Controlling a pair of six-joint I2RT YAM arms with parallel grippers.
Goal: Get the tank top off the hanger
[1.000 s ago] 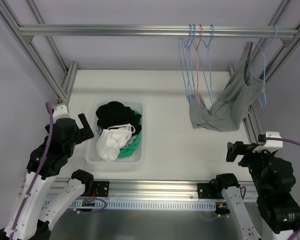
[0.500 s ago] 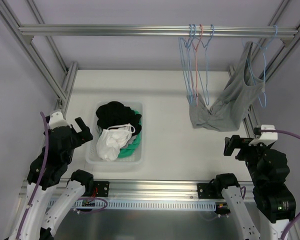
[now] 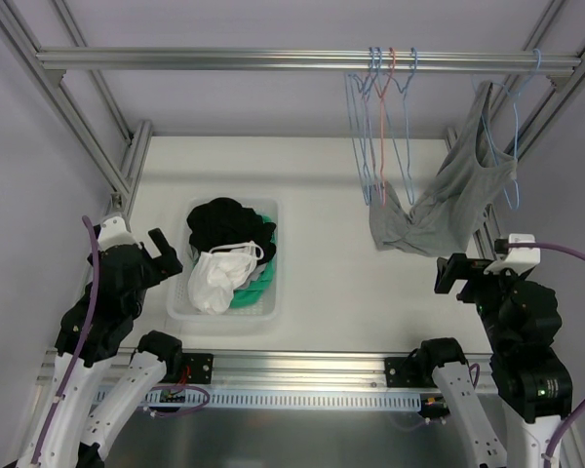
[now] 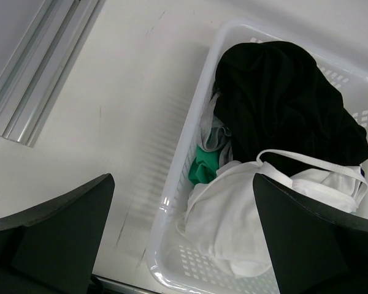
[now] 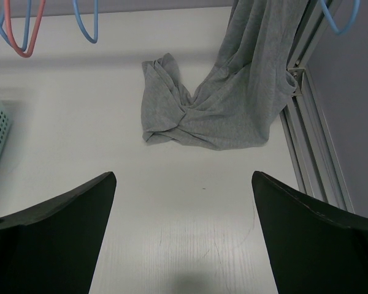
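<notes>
Approach step; right gripper (image 3: 451, 275) and left gripper (image 3: 164, 250) jaws spread, empty; next: reach tank top (image 3: 458, 190), slip strap off hanger (image 3: 514, 156)

no readable text found, no labels, brands, numbers or signs made out in any of the three views

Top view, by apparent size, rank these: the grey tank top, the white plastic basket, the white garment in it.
1. Grey tank top and white plastic basket: look about alike; the top hangs nearer the camera, so unranked.
2. Crumpled white garment: clearly smallest.
</notes>
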